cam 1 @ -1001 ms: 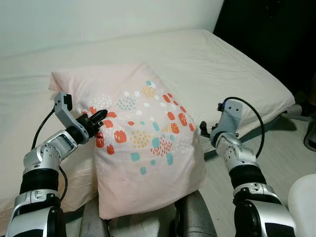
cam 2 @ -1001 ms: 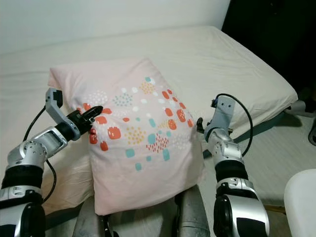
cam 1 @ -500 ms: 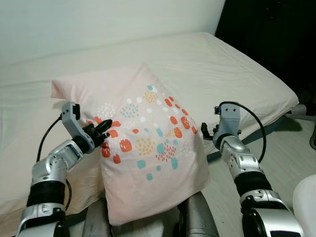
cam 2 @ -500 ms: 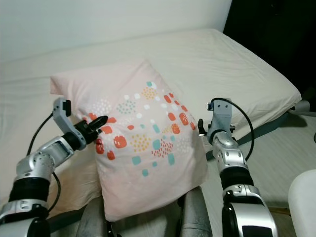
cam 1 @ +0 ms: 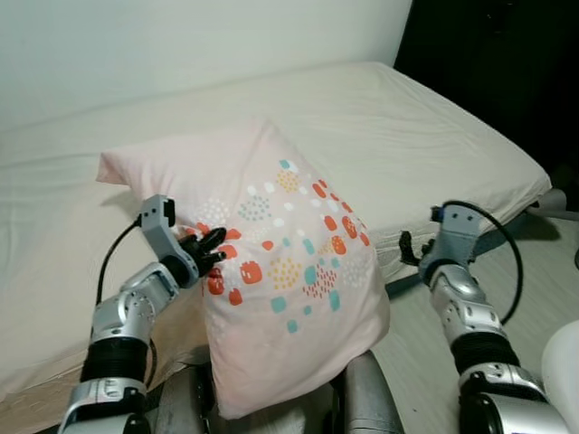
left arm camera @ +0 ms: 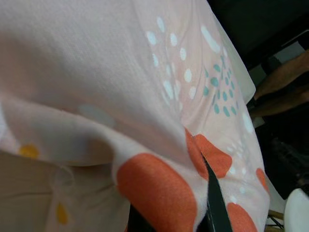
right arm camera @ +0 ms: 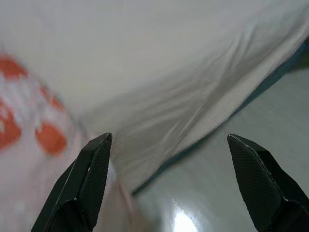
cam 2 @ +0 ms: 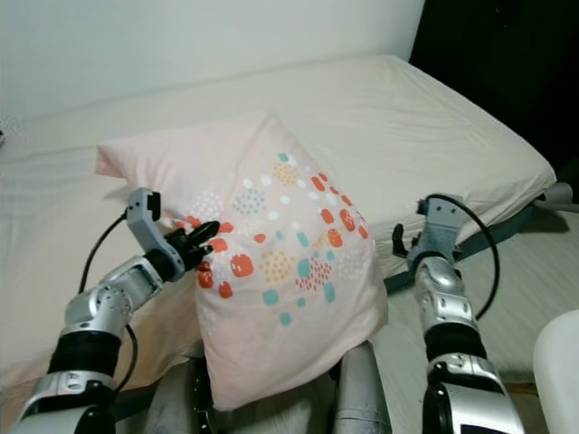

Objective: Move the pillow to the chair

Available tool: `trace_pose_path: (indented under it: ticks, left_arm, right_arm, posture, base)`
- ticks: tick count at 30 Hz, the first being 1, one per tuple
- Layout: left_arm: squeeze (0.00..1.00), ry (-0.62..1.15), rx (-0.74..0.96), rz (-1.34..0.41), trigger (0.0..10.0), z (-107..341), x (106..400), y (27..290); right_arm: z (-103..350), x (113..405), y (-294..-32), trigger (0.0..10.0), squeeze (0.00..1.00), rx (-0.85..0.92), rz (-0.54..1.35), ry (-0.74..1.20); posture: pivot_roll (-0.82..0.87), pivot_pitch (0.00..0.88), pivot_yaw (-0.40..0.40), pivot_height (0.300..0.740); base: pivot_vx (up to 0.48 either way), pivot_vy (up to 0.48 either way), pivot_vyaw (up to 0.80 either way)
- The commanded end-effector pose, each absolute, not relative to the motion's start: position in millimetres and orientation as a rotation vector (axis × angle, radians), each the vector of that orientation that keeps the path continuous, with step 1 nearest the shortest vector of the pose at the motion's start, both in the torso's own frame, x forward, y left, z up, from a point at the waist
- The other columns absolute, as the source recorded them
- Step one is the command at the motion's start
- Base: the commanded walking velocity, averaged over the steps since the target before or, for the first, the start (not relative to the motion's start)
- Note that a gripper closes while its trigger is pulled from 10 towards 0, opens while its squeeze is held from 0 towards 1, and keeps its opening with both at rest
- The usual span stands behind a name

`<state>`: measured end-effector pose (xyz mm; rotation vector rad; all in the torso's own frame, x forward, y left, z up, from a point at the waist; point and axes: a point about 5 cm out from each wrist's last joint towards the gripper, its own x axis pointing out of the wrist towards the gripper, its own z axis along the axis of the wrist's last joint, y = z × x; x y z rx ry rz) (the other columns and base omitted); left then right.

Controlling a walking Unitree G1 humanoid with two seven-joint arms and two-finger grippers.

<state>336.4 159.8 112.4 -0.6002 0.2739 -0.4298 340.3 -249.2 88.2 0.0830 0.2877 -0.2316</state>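
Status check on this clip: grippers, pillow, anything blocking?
Left gripper shut on pillow, pinching the cover. Right gripper open, beside the pillow's edge, not touching. Pillow upright against the bed, lower end by the robot's legs. Nothing in the way.

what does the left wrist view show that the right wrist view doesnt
Left wrist view: the left gripper shut on a fold of the pillow's spotted fabric, with orange and teal spots close up.

Right wrist view: the right gripper with its fingers spread wide and nothing between them, the bed's draped sheet edge, and the shiny floor beyond.

Both: some of the pillow's pink fabric with orange spots, though blurred at the side of the right wrist view.
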Motion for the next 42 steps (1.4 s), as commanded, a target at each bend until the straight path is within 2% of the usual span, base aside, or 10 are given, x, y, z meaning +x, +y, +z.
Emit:
trace_pose_path:
  ticks: [1,7,12,24,32,33,35,36,37,42]
  left_arm:
    - [0.00,0.280,-0.591,-0.440,0.0,110,334,155]
    - [0.00,0.317,-0.532,-0.432,0.0,102,329,146]
    - [0.00,0.326,-0.487,-0.339,0.0,101,334,163]
    - [0.00,0.346,-0.469,-0.340,0.0,105,334,168]
    - [0.00,0.373,-0.474,-0.355,0.0,100,333,162]
    - [0.00,0.375,-0.478,-0.341,0.0,97,332,162]
    - [0.00,0.374,-0.478,-0.336,0.0,96,332,162]
    - [0.00,0.364,-0.479,-0.317,0.0,95,331,162]
    - [0.00,0.359,-0.478,-0.310,0.0,95,330,162]
    - [0.00,0.349,-0.462,-0.305,0.0,95,328,160]
  right_arm:
    - [82,338,-248,10.0,0.00,0.103,-0.224,0.301]
    - [62,327,-242,10.0,0.00,0.113,-0.191,0.349]
    - [57,326,-230,10.0,0.00,0.162,-0.158,0.336]
    - [46,323,-216,10.0,0.00,0.228,-0.106,0.368]
    - [43,323,-193,10.0,0.00,0.187,0.115,0.409]
    - [43,321,-188,10.0,0.00,0.111,0.183,0.423]
    - [43,321,-187,10.0,0.00,0.078,0.202,0.423]
    - [47,324,-188,10.0,0.00,0.006,0.216,0.409]
    - [49,325,-189,10.0,0.00,-0.013,0.213,0.400]
    - [55,330,-192,10.0,0.00,-0.047,0.215,0.376]
  posture:
    - [-0.12,0.143,0.013,0.574]
    - [-0.08,0.127,0.045,0.574]
    - [-0.04,0.109,0.085,0.574]
    - [-0.02,0.119,0.133,0.574]
    - [-0.04,0.115,0.102,0.574]
    - [-0.05,0.108,0.081,0.574]
    - [-0.05,0.108,0.081,0.574]
    - [-0.05,0.100,0.043,0.574]
    - [-0.05,0.100,0.043,0.574]
    - [-0.05,0.095,0.005,0.574]
  base:
    - [0.000,0.000,0.00]
    - [0.000,0.000,0.00]
    - [0.000,0.000,0.00]
    - [0.000,0.000,0.00]
    - [0.000,0.000,0.00]
    - [0.000,0.000,0.00]
    - [0.000,0.000,0.00]
    - [0.000,0.000,0.00]
    - [0.000,0.000,0.00]
    - [0.000,0.000,0.00]
